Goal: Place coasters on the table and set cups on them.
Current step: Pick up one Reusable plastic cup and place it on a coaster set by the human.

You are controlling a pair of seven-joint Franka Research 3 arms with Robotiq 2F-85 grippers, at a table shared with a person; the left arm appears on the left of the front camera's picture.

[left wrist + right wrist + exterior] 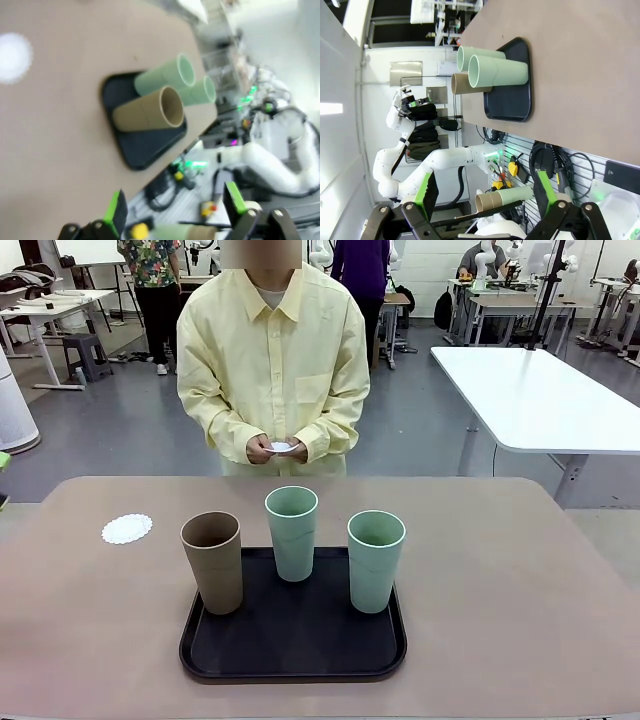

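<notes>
My left gripper [175,205]: jaws spread wide, nothing between the pads, touching nothing. It is up at the left side of the table [65,130]. My right gripper [485,192]: likewise spread and empty, out past the table's edge.

Front view: three cups stand upright on a black tray [290,655]. The tan cup [213,562] is at the tray's left, one green cup [292,533] at back middle and the second green cup [376,560] at right. One coaster [127,529] lies flat on the table left of the tray, apart from it. The person across holds a small white piece [283,447] in both hands; too small to tell more.

Left wrist view: the coaster is a blurred white spot, the cups lie sideways in frame. Right wrist view: tray and cups, sharper.

A white table [540,395] stands beyond, at right.
</notes>
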